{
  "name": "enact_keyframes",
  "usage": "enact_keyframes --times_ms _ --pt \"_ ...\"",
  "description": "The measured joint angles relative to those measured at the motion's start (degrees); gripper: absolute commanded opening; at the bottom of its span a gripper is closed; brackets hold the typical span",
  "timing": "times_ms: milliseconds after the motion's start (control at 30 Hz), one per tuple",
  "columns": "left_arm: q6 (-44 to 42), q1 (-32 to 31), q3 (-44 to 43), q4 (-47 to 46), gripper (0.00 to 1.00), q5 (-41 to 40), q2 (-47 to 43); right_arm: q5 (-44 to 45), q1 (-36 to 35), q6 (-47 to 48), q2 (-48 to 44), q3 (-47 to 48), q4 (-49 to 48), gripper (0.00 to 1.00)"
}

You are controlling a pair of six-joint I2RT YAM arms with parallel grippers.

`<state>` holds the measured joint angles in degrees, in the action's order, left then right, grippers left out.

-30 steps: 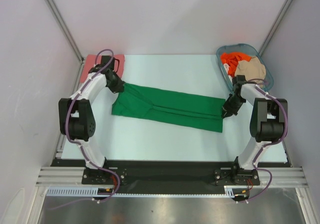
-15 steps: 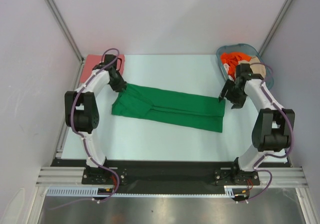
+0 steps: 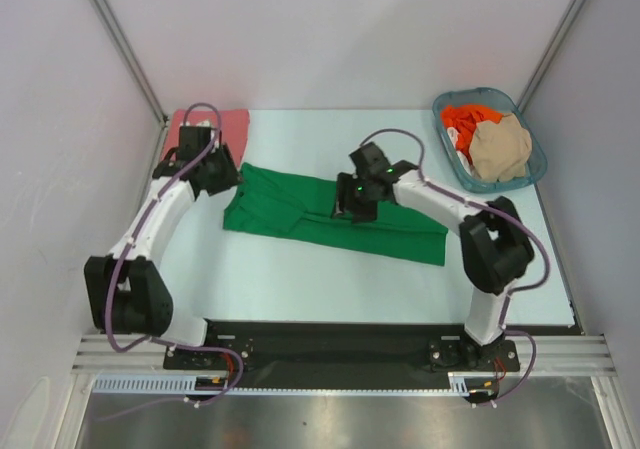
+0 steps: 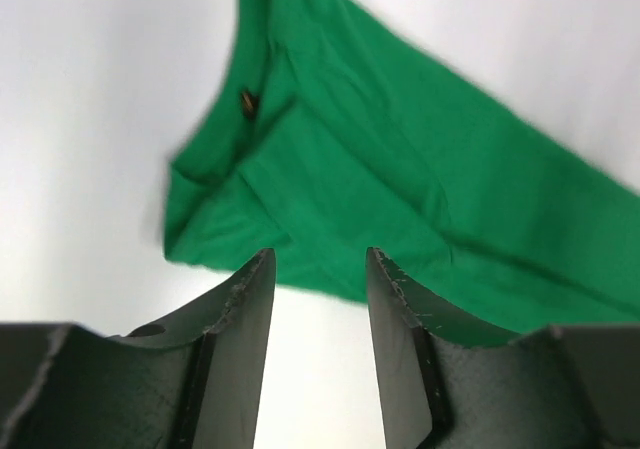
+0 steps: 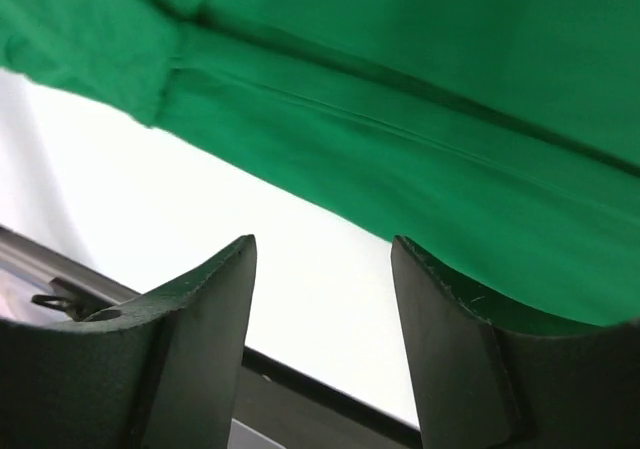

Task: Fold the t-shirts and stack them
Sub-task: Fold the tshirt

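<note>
**Step in hand.** Folding of the green t-shirt (image 3: 295, 217). It is laid out on the bench (image 3: 320, 279) as a long band, already doubled lengthwise, with a crease line along it. The step is judged to be about halfway done: the long fold is made, the crosswise fold is not.

**Left gripper** (image 4: 317, 269). It is held open by a moderate gap. Nothing is seen between the jaws and nothing is touched. The collar end of the green t-shirt lies just ahead of and below it, with some of the cloth bunched there.

**Right gripper** (image 5: 322, 259). It is held open somewhat wider and is empty. It is poised above the middle of the band, with green cloth directly beneath and ahead of it and bare bench nearer the wrist. Contact with the cloth cannot be made out.

**Other t-shirts.** A salmon-pink t-shirt (image 3: 232, 124) lies flat just behind the left gripper, at the far corner of the bench. An orange-red t-shirt (image 3: 462, 121) and a beige t-shirt (image 3: 500, 144) are heaped in the blue-grey basket (image 3: 487, 92), well away to the right of the right gripper. Both are yet to be folded.

**Next move, as judged.** A fresh hold on the band is called for, taken at one end or along an edge. That end must then be carried over the other without the long fold being pulled open. After that the folded shirt is to be stacked, presumably on the salmon-pink one.
</note>
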<state>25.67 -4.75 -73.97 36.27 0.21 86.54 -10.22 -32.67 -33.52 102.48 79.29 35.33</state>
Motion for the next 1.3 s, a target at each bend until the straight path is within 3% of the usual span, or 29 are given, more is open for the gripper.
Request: enact_keyframes --times_ms 100,267,300,333,367,500,767,1000,1300 --pt "-1.8 0.1 7.3 -2.5 0.50 4.0 -4.3 -2.6 -4.0 -3.0 6.1 1.7 -5.5 0.69" --pt "-6.7 0.7 10.5 -3.6 0.50 6.9 -0.2 -8.2 -7.8 -8.5 13.7 3.5 -14.6 0.69" --pt "-7.2 1.0 10.4 -4.2 0.48 7.2 0.7 -8.8 -8.1 -9.3 14.4 3.5 -15.7 0.68" --pt "-7.8 1.5 10.0 -4.5 0.38 7.7 2.0 -9.3 -8.2 -10.4 15.1 3.5 -16.9 0.67" --pt "-8.2 1.9 9.4 -4.6 0.34 8.1 3.5 -9.7 -8.3 -11.3 15.8 3.5 -17.9 0.62" --pt "-9.2 3.1 7.7 -6.1 0.34 10.7 7.6 -10.3 -7.9 -13.5 16.7 3.5 -20.3 0.49" --pt "-6.1 3.2 12.3 -9.0 0.34 17.0 4.6 -10.0 -6.5 -15.2 18.2 4.0 -23.0 0.25" --pt "-2.5 2.7 14.7 -10.8 0.35 22.7 1.6 -8.7 -4.0 -15.5 22.1 6.3 -23.2 0.22" --pt "3.3 -2.4 14.9 -16.1 0.36 27.7 4.0 -6.6 -1.7 -14.0 24.7 13.0 -21.7 0.22"
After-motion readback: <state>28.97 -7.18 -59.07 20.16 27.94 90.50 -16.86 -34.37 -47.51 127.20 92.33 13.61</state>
